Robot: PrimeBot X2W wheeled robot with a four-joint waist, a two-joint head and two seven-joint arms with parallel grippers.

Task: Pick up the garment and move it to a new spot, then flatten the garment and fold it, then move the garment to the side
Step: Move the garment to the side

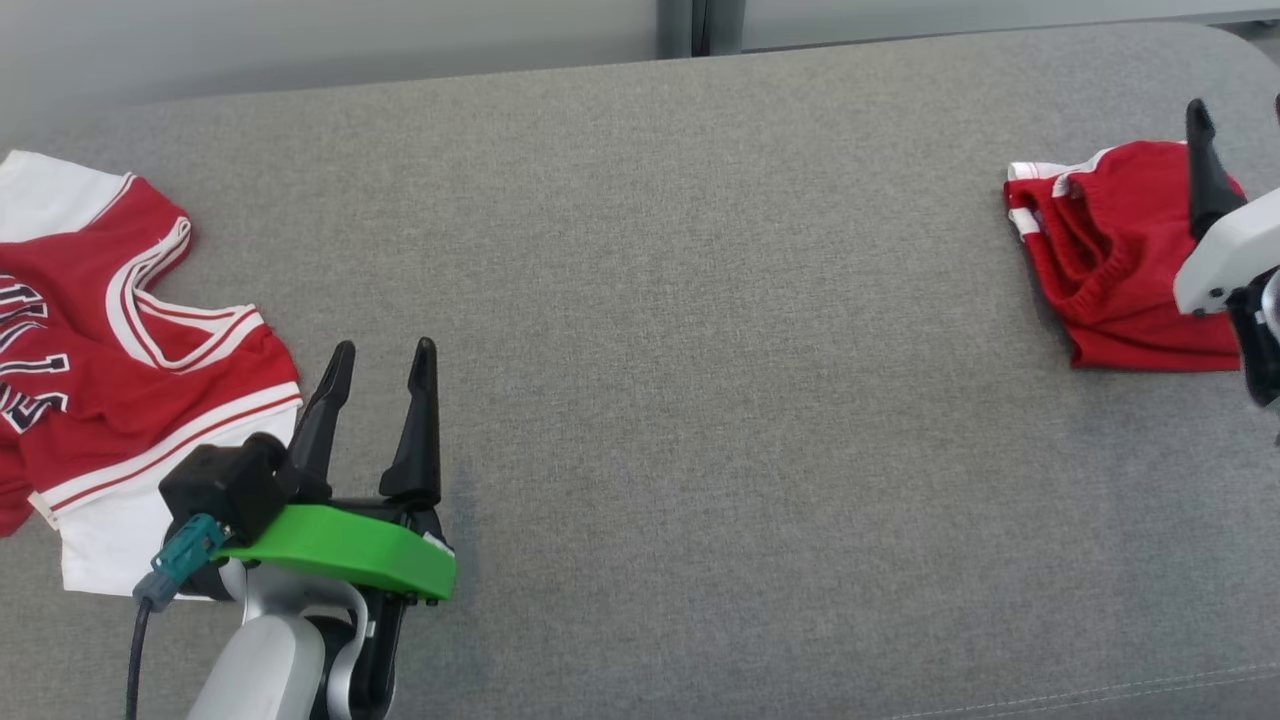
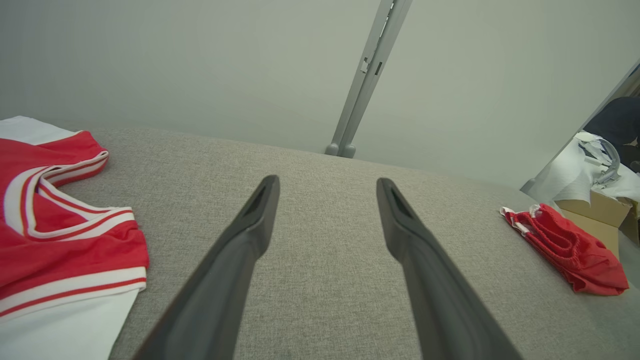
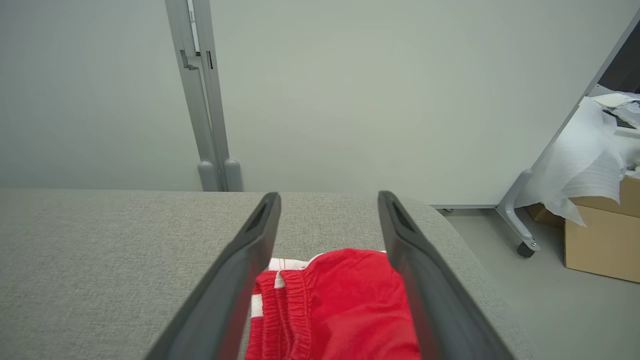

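A folded red garment, shorts with an elastic waistband and white trim, lies at the far right of the grey fabric surface. My right gripper hovers over it, open, with the garment showing between and below the fingers, nothing gripped. A red and white jersey lies spread at the left edge. My left gripper stands open just right of the jersey, above bare fabric, holding nothing. In the left wrist view the shorts sit far right.
A grey partition wall with a metal post stands behind the surface. Past the rounded right edge are the floor, a cardboard box and white foam wrap. The wide middle of the surface lies between the two garments.
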